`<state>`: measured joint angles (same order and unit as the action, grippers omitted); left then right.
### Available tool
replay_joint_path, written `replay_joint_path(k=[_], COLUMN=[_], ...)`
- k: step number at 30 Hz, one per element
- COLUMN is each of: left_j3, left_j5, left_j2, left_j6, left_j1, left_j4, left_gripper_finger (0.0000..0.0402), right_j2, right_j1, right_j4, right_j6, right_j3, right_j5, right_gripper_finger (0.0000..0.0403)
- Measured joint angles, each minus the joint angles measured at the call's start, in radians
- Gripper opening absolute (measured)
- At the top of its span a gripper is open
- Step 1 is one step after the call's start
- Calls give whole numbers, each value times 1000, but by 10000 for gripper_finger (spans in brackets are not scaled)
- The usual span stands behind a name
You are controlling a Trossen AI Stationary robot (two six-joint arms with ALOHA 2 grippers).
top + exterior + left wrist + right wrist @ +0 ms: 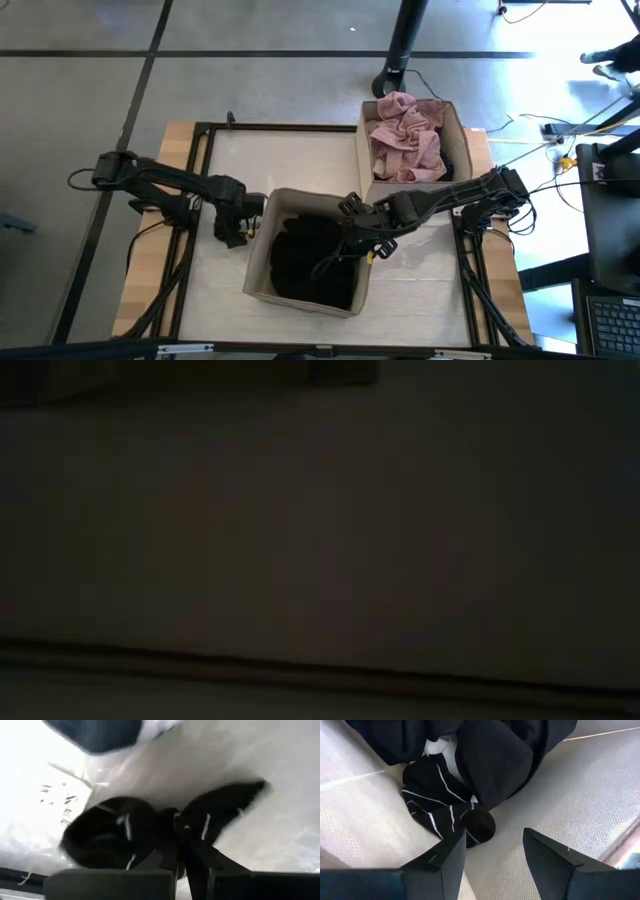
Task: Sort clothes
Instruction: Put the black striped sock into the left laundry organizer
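A beige fabric box (300,297) near the table's middle holds black garments (310,255). My right gripper (352,243) is open, high up at this box's right side. Its wrist view shows its fingers (494,852) above the box floor, and lower down a black piece with thin white stripes (440,805), a black garment (505,755) and a bit of white cloth (445,750). My left gripper (232,228) is outside the box's left wall, shut on another black white-striped piece (115,832). A dusty pink garment (405,140) lies heaped in the far right box (458,130). My left gripper pinches the black striped piece near its middle (170,817) between its two fingertips. The cloth bunches out to either side of the fingers, one lobe (107,835) larger than the other (225,805). It is over the white table top; whether it rests there I cannot tell.
The low view is dark, filled by a flat surface close to the camera. A dark blue shape (95,732) shows blurred beyond my left gripper. Bare white table top (285,160) lies left of the far box. A black stand foot (392,80) is on the floor behind the table.
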<state>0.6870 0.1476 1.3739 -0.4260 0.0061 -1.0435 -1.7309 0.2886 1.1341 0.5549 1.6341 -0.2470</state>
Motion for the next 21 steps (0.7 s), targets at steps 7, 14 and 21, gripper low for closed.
replay_joint_path(k=[7, 14, 21], left_j3=[151, 370, 486], left_j5=[-112, -275, -275], left_j2=[-197, -407, -501], left_j6=[-48, -28, 129], left_j1=[-29, -33, -33], left_j4=[-179, -176, 84], left_gripper_finger=[9, 5, 3], right_j2=[0, 0, 0], right_j1=[0, 0, 0], right_j4=[-3, -10, -10], right_j6=[0, 0, 0], right_j3=[0, 0, 0], right_j5=[0, 0, 0], right_gripper_finger=[198, 198, 198])
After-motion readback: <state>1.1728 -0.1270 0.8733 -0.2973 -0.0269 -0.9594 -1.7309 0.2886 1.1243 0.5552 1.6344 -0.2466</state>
